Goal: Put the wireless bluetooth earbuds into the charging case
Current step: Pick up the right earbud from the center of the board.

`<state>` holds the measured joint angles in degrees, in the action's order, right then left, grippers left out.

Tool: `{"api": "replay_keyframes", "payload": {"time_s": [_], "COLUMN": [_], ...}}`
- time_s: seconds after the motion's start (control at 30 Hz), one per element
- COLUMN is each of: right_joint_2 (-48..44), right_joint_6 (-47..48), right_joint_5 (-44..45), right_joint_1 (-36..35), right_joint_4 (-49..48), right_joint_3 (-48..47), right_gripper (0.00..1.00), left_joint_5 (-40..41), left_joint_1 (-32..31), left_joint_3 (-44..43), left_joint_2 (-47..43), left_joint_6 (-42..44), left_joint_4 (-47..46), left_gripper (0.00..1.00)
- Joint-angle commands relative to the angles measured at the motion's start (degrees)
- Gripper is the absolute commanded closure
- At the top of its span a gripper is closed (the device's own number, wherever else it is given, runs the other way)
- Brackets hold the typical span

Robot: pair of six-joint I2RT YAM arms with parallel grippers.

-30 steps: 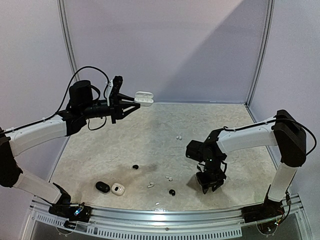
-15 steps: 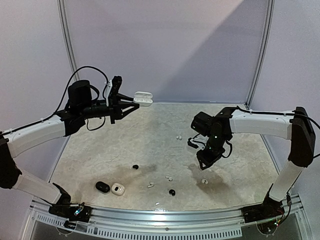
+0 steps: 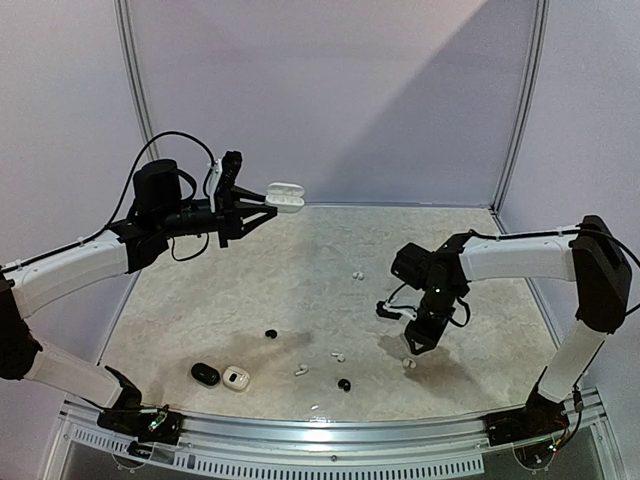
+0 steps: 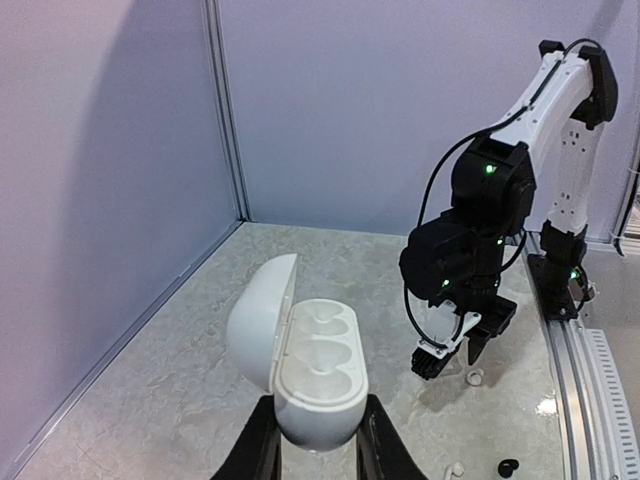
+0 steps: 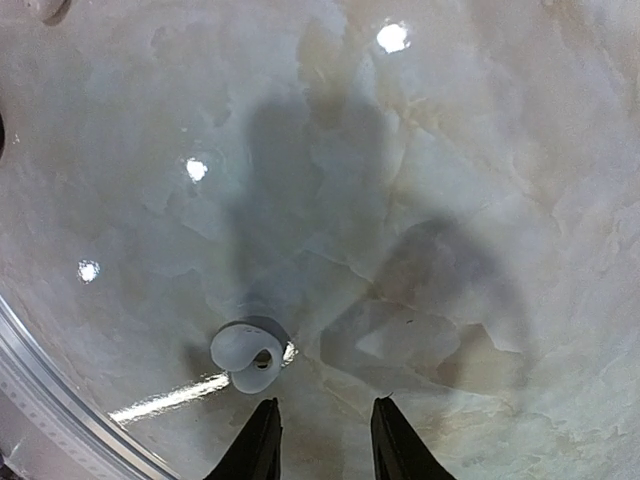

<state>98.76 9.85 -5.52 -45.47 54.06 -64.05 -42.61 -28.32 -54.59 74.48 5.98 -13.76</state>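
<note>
Pale marbled tabletop (image 3: 300, 270), lilac walls (image 3: 330, 100) behind. At left, the outstretched left gripper (image 4: 315, 445) clenches an open white charging case (image 4: 310, 370) aloft. Near the front edge sit a black pebble case (image 3: 205, 374) and a white pebble case (image 3: 236, 378), with loose earbuds (image 3: 301, 370) scattered rightward. The down-tilted right gripper (image 5: 320, 440), jaws parted and empty, hovers beside a small white earbud (image 5: 248, 355).

White case (image 4: 318, 385), white earbud (image 5: 234, 354), mottled beige table (image 3: 300, 270).

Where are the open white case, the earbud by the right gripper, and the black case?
Open white case (image 4: 318, 372): left wrist view, its tray.
White earbud (image 5: 235, 352): right wrist view, its body.
Black case (image 3: 205, 374): top external view, its top.
</note>
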Motion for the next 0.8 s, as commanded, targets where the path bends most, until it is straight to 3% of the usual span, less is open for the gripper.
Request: {"api": "replay_keyframes", "payload": {"time_s": [0.0, 0.77], "right_joint_2": [1.53, 2.88], "right_joint_6": [1.46, -0.23], "right_joint_5": [-1.28, -5.20], "right_joint_1": [-0.16, -2.48], "right_joint_4": [-3.38, -1.52], "right_joint_3": [2.06, 0.90], "right_gripper": [0.70, 0.72], "left_joint_5": [-0.13, 0.49], "left_joint_1": [0.28, 0.27], "left_joint_3": [-0.17, -0.46], "left_joint_2": [-0.41, -0.19], "left_joint_6": [0.18, 1.58], "left_joint_4": [0.71, 1.61], "left_gripper": [1.00, 1.00]}}
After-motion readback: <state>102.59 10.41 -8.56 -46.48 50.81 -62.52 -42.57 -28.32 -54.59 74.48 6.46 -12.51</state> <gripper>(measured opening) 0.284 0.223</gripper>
